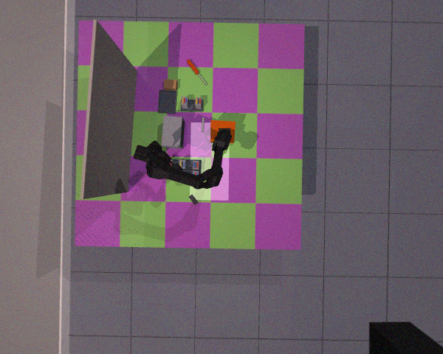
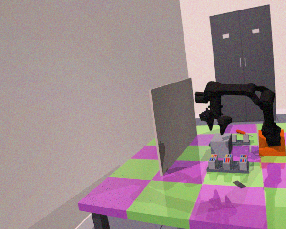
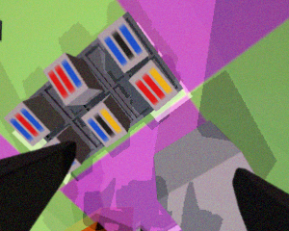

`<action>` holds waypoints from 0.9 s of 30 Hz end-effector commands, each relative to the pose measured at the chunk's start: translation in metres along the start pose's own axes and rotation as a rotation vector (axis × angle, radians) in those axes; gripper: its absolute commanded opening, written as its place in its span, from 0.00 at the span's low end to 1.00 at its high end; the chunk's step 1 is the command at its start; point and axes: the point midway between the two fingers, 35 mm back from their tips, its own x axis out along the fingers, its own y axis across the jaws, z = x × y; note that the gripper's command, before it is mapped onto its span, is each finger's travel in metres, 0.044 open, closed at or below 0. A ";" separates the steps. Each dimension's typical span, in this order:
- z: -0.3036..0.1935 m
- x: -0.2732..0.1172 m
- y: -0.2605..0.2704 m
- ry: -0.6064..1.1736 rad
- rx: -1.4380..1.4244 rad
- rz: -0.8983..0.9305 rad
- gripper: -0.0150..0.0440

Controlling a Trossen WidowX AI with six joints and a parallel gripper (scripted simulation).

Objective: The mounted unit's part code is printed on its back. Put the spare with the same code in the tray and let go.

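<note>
My gripper [image 2: 216, 131] [image 3: 154, 162] is open and empty, above the table near the spares rack and the grey box. The dark rack [image 2: 228, 171] [image 3: 91, 55] holds several grey spares with coloured stripes. In the wrist view one spare [image 3: 122, 44] shows blue-black-blue, one [image 3: 153, 87] red-red-yellow, one [image 3: 65, 82] red-red-blue, one [image 3: 104, 126] blue-black-yellow and one [image 3: 27, 124] blue-red-blue. Another is mostly hidden by the left finger. A dark rectangular object [image 1: 167, 101], possibly the tray, lies beyond the grey box. I cannot identify the mounted unit or read its code.
The grey box [image 1: 172, 131] [image 2: 219, 145] [image 3: 197, 149] stands beside the rack. A tall panel [image 1: 111, 114] [image 2: 174, 123] stands at the table's left. A smaller rack [image 1: 191, 103] with two striped units, a brown block [image 1: 170, 84], a screwdriver [image 1: 192, 66] and a dark chip [image 1: 193, 199] also show.
</note>
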 end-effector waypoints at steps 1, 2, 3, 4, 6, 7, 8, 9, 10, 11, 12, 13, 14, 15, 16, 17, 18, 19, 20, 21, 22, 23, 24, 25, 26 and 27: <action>-0.010 0.010 0.059 -0.002 -0.286 0.028 1.00; -0.013 0.012 0.072 -0.003 -0.360 0.033 1.00; -0.018 0.015 0.085 -0.005 -0.433 0.038 1.00; -0.023 0.017 0.098 -0.007 -0.507 0.044 1.00; -0.034 0.022 0.122 -0.014 -0.653 0.056 1.00; -0.040 0.025 0.131 -0.017 -0.713 0.061 1.00; -0.043 0.026 0.136 -0.019 -0.749 0.064 1.00; -0.044 0.027 0.137 -0.020 -0.761 0.065 1.00; -0.044 0.027 0.137 -0.020 -0.761 0.065 1.00; -0.044 0.027 0.137 -0.020 -0.761 0.065 1.00; -0.044 0.027 0.137 -0.020 -0.761 0.065 1.00; -0.044 0.027 0.137 -0.020 -0.761 0.065 1.00; -0.044 0.027 0.137 -0.020 -0.761 0.065 1.00; -0.044 0.027 0.137 -0.020 -0.761 0.065 1.00; -0.044 0.027 0.137 -0.020 -0.761 0.065 1.00; -0.044 0.028 0.138 -0.019 -0.762 0.065 0.96; -0.044 0.030 0.138 -0.019 -0.764 0.065 0.91; -0.043 0.034 0.139 -0.018 -0.766 0.066 0.87; -0.043 0.038 0.140 -0.017 -0.769 0.068 0.82; -0.042 0.044 0.141 -0.017 -0.774 0.069 0.78; -0.041 0.050 0.143 -0.017 -0.778 0.071 0.76; -0.041 0.055 0.144 -0.019 -0.782 0.074 0.76; -0.040 0.060 0.146 -0.020 -0.785 0.076 0.76; -0.040 0.064 0.148 -0.022 -0.787 0.078 0.76; -0.039 0.065 0.148 -0.022 -0.788 0.079 0.76; -0.039 0.065 0.148 -0.022 -0.788 0.079 0.76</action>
